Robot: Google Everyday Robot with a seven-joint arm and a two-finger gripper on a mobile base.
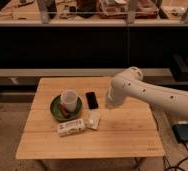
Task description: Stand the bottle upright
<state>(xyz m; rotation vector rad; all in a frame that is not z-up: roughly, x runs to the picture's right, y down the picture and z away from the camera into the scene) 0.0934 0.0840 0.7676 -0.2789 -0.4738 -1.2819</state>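
Bottle [70, 127] flat, jaws over table [127, 136]

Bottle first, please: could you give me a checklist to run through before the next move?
1. Bottle upright: not ok, it lies on its side just in front of the green plate.
2. Gripper at bottle: not ok, it hangs right of the black device, apart from the bottle.
3. Gripper open: cannot tell.
4. Packet free of bottle: cannot tell, it lies at the bottle's right end.
5. Cup upright on plate, behind bottle: ok.
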